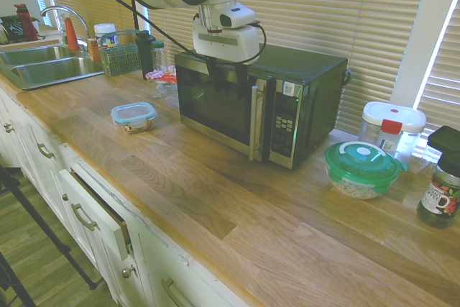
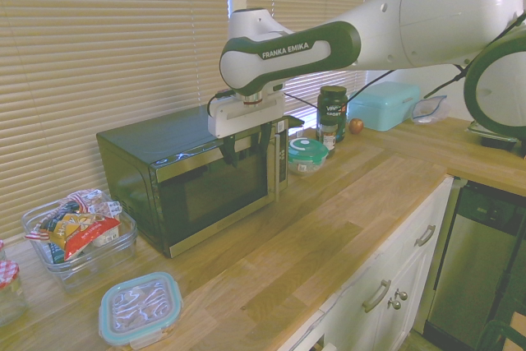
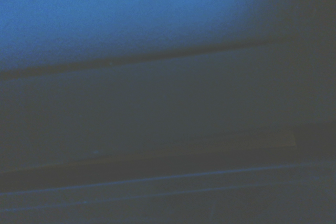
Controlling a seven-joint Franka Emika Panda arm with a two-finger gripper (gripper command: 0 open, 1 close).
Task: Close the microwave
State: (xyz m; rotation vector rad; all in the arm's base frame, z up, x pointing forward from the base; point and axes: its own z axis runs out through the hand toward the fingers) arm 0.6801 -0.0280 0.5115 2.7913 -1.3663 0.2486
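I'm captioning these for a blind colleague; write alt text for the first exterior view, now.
A robot gripper, fingers apart, hovers at the front of a black microwave on a wooden counter, near lidded containers.

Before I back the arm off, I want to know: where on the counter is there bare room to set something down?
Bare wood lies between the microwave and the small blue-lidded box, and runs on toward the green-lidded bowl. It's crowded beyond that bowl, with the white-lidded container and dark-lidded jar.
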